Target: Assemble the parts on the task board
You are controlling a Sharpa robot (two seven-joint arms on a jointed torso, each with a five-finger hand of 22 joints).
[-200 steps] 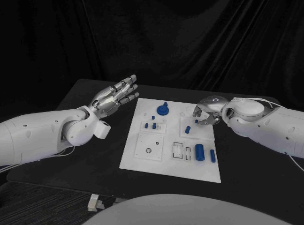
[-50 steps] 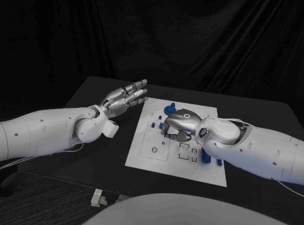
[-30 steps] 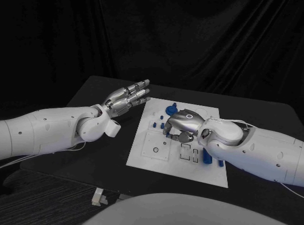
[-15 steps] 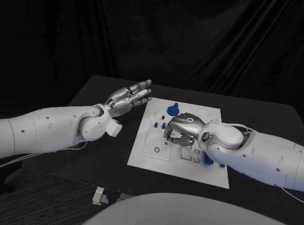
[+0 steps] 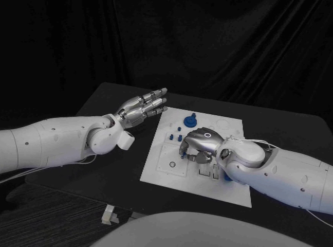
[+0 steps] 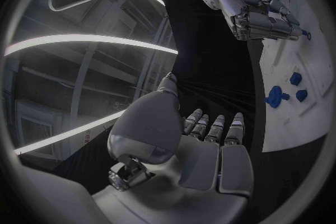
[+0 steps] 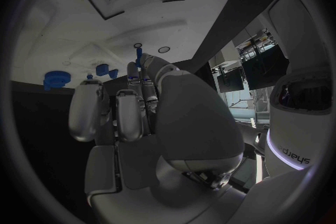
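The white task board [image 5: 165, 174] lies in the middle of the black table. My right hand [image 5: 197, 145] hangs low over the board's middle with its fingers curled downward. A small blue peg [image 7: 139, 56] is pinched at its fingertips, and the same peg [image 6: 307, 35] shows from the other wrist, under the right hand [image 6: 257, 10]. A blue gear-shaped part [image 5: 190, 121] stands at the board's far edge, with two small blue pegs [image 5: 169, 137] just left of the hand. My left hand [image 5: 144, 106] hovers flat, holding nothing, past the board's far left corner.
Blue cylinders [image 5: 229, 175] lie on the board's right side, partly hidden under my right forearm. Rectangular slots [image 5: 205, 170] and a round hole [image 5: 171, 164] mark the board's near half. Bare black table [image 5: 107, 154] stretches left of the board beneath my left arm.
My right hand has come from the board's right edge to its middle and risen a little. The left hand has stayed spread in about the same place.
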